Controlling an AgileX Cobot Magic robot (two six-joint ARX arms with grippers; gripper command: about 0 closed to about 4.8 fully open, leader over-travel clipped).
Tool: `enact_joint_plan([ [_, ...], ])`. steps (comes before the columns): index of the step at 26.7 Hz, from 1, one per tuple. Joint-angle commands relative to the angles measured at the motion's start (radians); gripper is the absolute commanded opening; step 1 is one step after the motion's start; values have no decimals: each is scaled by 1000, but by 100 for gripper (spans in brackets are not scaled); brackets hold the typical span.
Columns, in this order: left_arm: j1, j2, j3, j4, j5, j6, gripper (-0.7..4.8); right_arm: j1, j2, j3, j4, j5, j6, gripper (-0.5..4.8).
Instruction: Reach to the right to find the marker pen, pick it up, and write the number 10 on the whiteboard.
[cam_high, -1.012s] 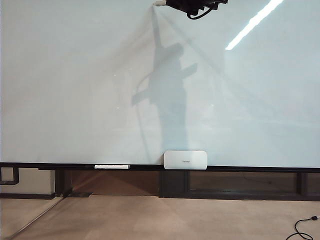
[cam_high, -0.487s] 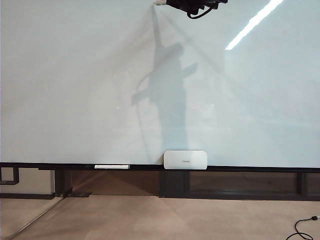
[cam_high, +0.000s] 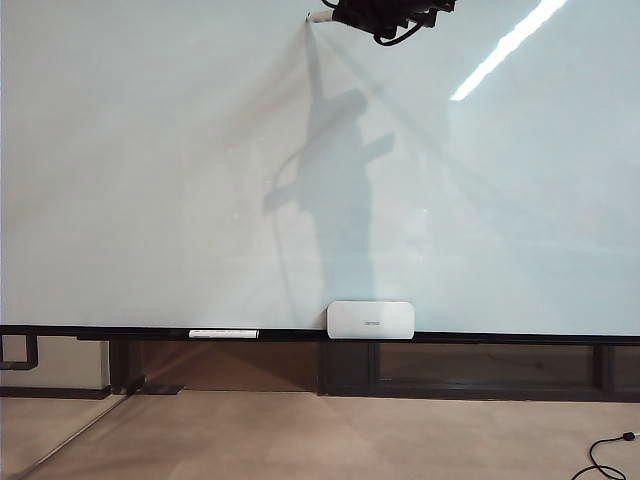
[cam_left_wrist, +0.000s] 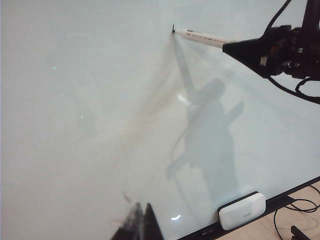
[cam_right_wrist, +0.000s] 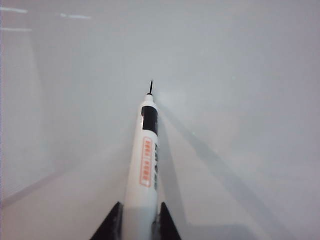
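The white rounded-rectangle box (cam_high: 370, 319) stands on the dark rail (cam_high: 500, 338) along the lower edge of the whiteboard (cam_high: 150, 180), near the middle of the rail, its face shut so that nothing inside can be seen; the same box (cam_left_wrist: 242, 210) shows in the left wrist view. A long white marker with a dark end (cam_high: 223, 333) lies flat on the rail, well apart from the box toward the board's left side.

High up near the top edge of the whiteboard, the right gripper (cam_high: 345, 14) grips the marker pen (cam_high: 322, 17) by its rear end, its two dark fingers (cam_right_wrist: 111, 225) pressed against either side of the barrel and parted only by the pen's width. The pen's long axis runs almost level across the board, tip leading toward the board's left edge and slanting in toward the surface. In the right wrist view the marker pen (cam_right_wrist: 144, 165) shows a white barrel with a black band and orange lettering, its fine black tip at or right at the board; whether it touches cannot be told. The left wrist view shows the marker pen (cam_left_wrist: 200, 37) jutting from the right gripper (cam_left_wrist: 235, 47).

The left gripper (cam_left_wrist: 139, 225) is a blurred dark shape close to its own camera, low on the board; its jaws are shut on nothing.
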Motion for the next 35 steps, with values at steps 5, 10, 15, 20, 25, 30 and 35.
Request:
enact_joint_plan([
  [5,1,-3,5,12,3,4,-6,1,-1,1,-76,20,-4,-2],
  [10,1,-3,5,12,3,4,-6,1,1,-1,-134,21,-9,-2],
  [15,1,-5,8,11,3,7,-6,1,1,-45,-143,28,-7,-2],
  [20,1,-6,13,11,3,11,-6,1,1,-100,-137,30,-8,-2],
  [25,1,-6,13,-12,55,3,-6,9,-10,-103,-129,32,-11,-2],
  [30,1,-7,13,-25,157,3,-6,24,-85,-103,-138,46,-53,-2],
  [35,1,-7,13,-24,182,3,-6,22,-102,-103,-105,57,-81,-2],
])
